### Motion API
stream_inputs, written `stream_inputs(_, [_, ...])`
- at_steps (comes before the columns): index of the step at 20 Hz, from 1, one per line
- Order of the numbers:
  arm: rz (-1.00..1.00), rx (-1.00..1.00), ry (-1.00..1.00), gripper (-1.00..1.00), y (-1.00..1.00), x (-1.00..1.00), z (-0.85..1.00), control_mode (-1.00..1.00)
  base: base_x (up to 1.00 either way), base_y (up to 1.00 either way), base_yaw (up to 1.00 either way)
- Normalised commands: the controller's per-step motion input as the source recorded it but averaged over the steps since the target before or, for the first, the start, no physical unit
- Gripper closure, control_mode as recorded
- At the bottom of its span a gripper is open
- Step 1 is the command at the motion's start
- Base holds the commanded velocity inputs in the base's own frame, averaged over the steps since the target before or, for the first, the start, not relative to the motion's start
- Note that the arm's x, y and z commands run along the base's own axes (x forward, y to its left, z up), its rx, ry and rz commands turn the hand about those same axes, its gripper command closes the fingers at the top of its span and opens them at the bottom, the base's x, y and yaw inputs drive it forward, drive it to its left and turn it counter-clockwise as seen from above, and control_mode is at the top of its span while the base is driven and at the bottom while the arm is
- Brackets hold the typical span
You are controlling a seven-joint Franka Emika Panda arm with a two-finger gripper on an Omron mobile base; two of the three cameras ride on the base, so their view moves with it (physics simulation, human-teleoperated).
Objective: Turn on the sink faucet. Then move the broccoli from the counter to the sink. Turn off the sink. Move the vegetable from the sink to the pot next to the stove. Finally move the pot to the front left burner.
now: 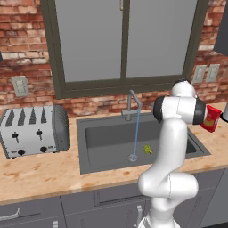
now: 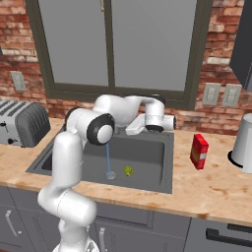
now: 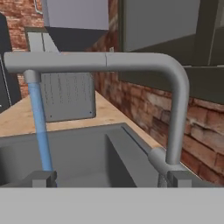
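- Left base view: the sink (image 1: 89, 127) is a dark grey basin set into the counter (image 1: 40, 171), close to the counter's front edge. It holds the broccoli (image 1: 147, 149), a small green floret on the basin floor just right of the drain (image 1: 132, 157).
- A thin blue stream of water (image 1: 136, 133) falls from the spout of the sink faucet (image 1: 132, 103) onto the drain. The faucet stands at the sink's back rim, below the window (image 1: 124, 40).
- A silver toaster (image 1: 33, 129) sits on the counter left of the sink, apart from its rim. A red box (image 1: 211, 118) stands past the sink's right rim, partly behind the arm; no writing on it can be read.
- Right base view: the broccoli (image 2: 129, 170) lies in the sink (image 2: 147, 152) just right of the drain (image 2: 111, 175), where the water (image 2: 108, 158) lands.
- The gripper (image 2: 170, 122) reaches over the sink's back rim; its fingers are hard to make out from here.
- The red box (image 2: 199, 151) stands upright on the counter (image 2: 216, 189) right of the sink, its label unreadable. A white pale container (image 2: 243, 142) stands near the counter's right end.
- Hand view: the gripper (image 3: 111, 178) is spread wide and grasps nothing. One fingertip is by the water (image 3: 40, 127), the other beside the base of the sink faucet (image 3: 175, 105). The toaster (image 3: 70, 94) sits on the counter beyond the sink's far rim.
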Motion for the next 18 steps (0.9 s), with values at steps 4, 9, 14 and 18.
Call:
stream_inputs(4, [0.00, 0.00, 0.00, -1.00, -0.01, 0.11, -0.06, -1.00, 0.00, 0.00, 0.00])
stream_inputs(9, [0.00, 0.00, 0.00, -1.00, -0.01, 0.11, -0.08, -1.00, 0.00, 0.00, 0.00])
stream_inputs(14, [0.00, 0.00, 0.00, -1.00, 0.00, 0.11, -0.07, -1.00, 0.00, 0.00, 0.00])
stream_inputs(18, [0.00, 0.00, 0.00, -1.00, 0.00, 0.12, -0.05, -1.00, 0.00, 0.00, 0.00])
